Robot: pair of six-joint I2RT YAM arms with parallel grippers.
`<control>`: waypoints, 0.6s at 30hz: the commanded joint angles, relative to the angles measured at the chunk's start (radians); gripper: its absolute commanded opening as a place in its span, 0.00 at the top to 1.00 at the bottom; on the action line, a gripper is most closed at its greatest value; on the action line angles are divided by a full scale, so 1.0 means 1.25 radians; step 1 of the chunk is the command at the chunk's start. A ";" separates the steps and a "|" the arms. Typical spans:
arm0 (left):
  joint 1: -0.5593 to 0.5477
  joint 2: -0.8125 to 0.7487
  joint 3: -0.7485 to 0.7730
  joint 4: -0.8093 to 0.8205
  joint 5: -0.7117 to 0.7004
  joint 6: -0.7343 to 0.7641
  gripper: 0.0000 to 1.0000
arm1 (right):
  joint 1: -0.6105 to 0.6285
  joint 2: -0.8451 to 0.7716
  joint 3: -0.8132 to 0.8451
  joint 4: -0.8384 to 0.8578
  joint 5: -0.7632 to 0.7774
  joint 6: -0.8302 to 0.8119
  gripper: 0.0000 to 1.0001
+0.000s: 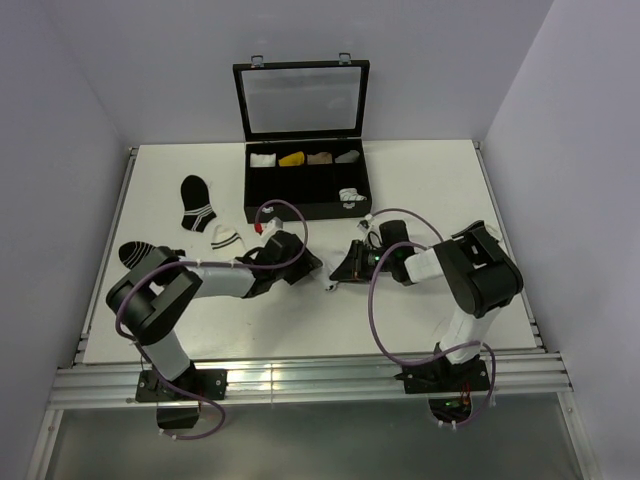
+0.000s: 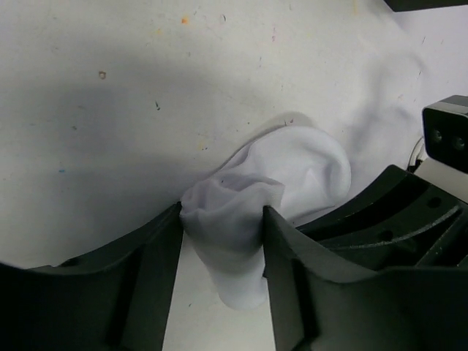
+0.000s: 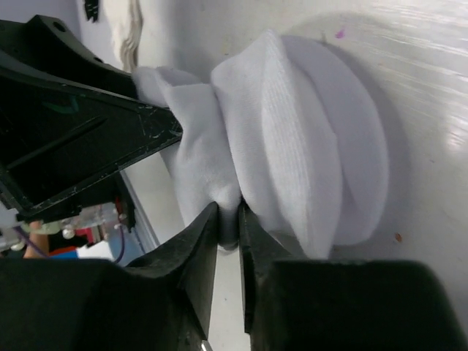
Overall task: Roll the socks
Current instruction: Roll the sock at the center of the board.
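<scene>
One white sock [image 2: 300,164] lies bunched on the table between my two grippers. My left gripper [image 2: 223,219] is closing on a gathered bunch of its fabric, with both fingers around the cloth. In the right wrist view the sock [image 3: 314,139] shows as thick folded layers. My right gripper [image 3: 228,216] pinches a thin fold at its near edge, jaws almost together. The left gripper's black finger [image 3: 95,131] comes in from the left. From above, both grippers meet at mid-table and hide nearly all of the sock [image 1: 333,286].
A black case [image 1: 262,190] with its lid up stands at the back, with small rolled bundles in its compartments. A black sock with white stripes [image 1: 197,205], a cream sock [image 1: 226,238] and another black sock [image 1: 135,252] lie on the left.
</scene>
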 commanded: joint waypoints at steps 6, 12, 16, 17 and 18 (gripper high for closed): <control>-0.016 0.045 0.056 -0.132 -0.018 0.032 0.55 | 0.039 -0.158 -0.014 -0.253 0.268 -0.131 0.67; -0.022 0.049 0.085 -0.176 -0.029 0.049 0.56 | 0.166 -0.392 0.007 -0.336 0.562 -0.211 0.60; -0.023 0.048 0.095 -0.192 -0.030 0.055 0.57 | 0.232 -0.432 0.007 -0.321 0.630 -0.264 0.57; -0.024 0.047 0.099 -0.194 -0.031 0.056 0.57 | 0.242 -0.430 0.009 -0.318 0.639 -0.271 0.56; -0.024 0.045 0.101 -0.197 -0.031 0.056 0.57 | 0.260 -0.425 0.015 -0.314 0.640 -0.279 0.56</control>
